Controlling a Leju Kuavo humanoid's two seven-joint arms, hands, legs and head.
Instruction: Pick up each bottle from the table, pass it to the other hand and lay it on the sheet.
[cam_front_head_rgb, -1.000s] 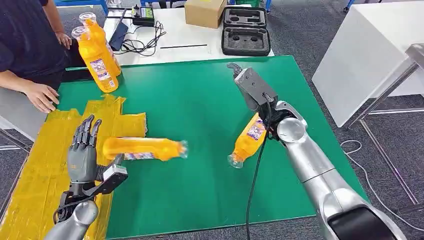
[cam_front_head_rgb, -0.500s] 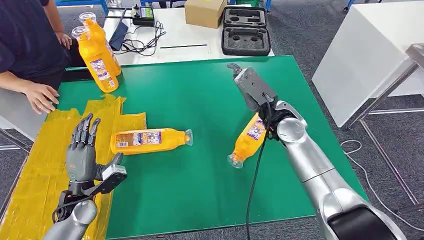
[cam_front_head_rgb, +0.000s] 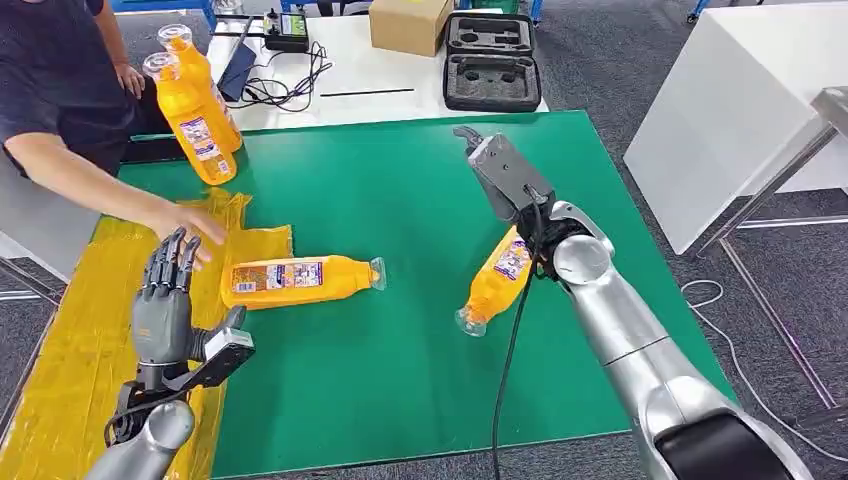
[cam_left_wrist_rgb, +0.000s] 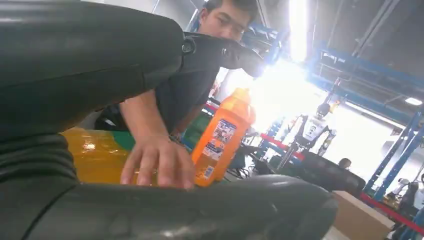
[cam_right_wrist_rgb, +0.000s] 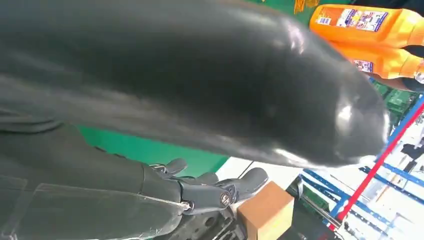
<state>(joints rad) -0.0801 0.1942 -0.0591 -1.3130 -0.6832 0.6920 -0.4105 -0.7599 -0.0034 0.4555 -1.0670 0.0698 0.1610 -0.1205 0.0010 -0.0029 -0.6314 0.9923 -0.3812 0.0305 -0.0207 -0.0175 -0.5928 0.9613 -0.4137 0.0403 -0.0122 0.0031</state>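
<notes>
A green desk seen from above carried a crinkled yellow sheet at about 8 o'clock. One orange bottle lay on its side near the centre, its base end resting on the sheet's edge and its capped neck pointing toward 3 o'clock over the green surface. A second orange bottle lay tilted at about 4 o'clock, partly hidden behind the robot's right arm. Two more orange bottles stood upright at 11 o'clock. The left hand was raised over the sheet just beside the lying bottle, fingers spread and upright, holding nothing. The right hand hovered above the desk at about 2 o'clock, its fingers apart. A person's hand reached onto the sheet from 10 o'clock, close to the left hand's fingertips.
</notes>
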